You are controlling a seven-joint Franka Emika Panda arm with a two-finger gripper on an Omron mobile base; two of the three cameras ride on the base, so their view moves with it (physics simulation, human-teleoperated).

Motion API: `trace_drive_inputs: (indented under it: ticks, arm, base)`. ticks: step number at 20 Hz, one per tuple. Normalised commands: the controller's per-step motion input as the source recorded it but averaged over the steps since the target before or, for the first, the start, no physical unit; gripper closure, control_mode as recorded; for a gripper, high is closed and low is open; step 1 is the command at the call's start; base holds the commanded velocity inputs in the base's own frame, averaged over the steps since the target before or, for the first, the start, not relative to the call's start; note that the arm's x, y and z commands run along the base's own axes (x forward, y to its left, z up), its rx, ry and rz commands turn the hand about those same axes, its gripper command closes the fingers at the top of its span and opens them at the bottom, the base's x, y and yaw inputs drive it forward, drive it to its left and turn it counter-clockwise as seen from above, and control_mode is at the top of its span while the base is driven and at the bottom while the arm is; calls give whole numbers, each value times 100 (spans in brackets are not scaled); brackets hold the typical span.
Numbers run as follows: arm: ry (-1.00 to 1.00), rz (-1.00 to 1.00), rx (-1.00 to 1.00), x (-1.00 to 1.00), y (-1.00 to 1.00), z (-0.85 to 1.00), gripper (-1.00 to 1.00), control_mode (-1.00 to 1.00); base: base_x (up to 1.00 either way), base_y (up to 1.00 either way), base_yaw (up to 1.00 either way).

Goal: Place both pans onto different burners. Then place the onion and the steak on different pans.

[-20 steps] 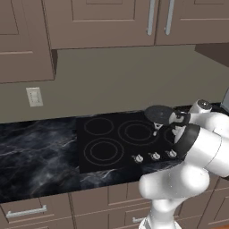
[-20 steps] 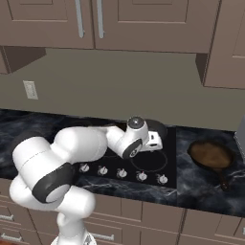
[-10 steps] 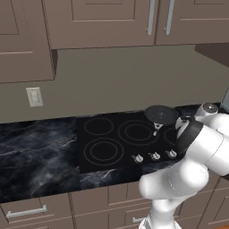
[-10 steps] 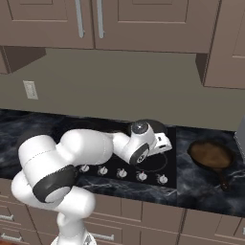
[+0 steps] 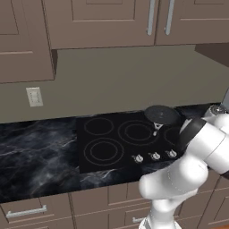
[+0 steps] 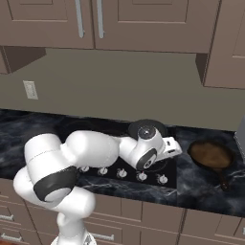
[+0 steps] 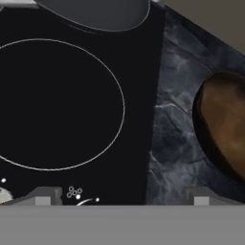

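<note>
The dark grey pan (image 5: 161, 114) (image 6: 147, 128) (image 7: 95, 12) rests on the back right burner of the black cooktop (image 5: 112, 154). The brown pan (image 6: 210, 154) (image 7: 227, 124) lies on the marble counter just right of the cooktop. My gripper (image 7: 122, 198) (image 6: 171, 148) is open and holds nothing. It hovers low over the cooktop's right edge, between the front right burner (image 7: 52, 103) and the brown pan. Both fingertips (image 7: 45, 196) stand wide apart. The onion and the steak are out of view.
Silver knobs (image 5: 154, 156) (image 6: 122, 173) line the cooktop's front edge. Three more burners (image 5: 103, 151) lie bare to the left. Dark marble counter (image 5: 36, 156) runs left of the cooktop. Wall cabinets (image 6: 110, 24) hang overhead. A grey appliance edge (image 6: 240, 143) stands at the far right.
The arm has swung right, carrying the hand from over the cooktop's right side to its right edge, nearer the brown pan. The jaws stayed open.
</note>
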Motion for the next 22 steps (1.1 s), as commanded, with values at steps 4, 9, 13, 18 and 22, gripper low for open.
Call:
trace_drive_inputs:
  ticks: [4,9,13,18,22]
  arm:
    - [0,-5,0,-4,-52,0,-100,-100]
    - [0,-6,0,-1,-51,0,-100,-100]
    - [-2,-1,0,0,-57,0,-100,-100]
    - [-1,-2,0,0,-55,0,-100,-100]
    - [-2,0,0,0,-55,0,-100,-100]
  base:
    - [0,0,0]
    - [0,0,0]
    - [0,0,0]
    - [0,0,0]
    - [0,0,0]
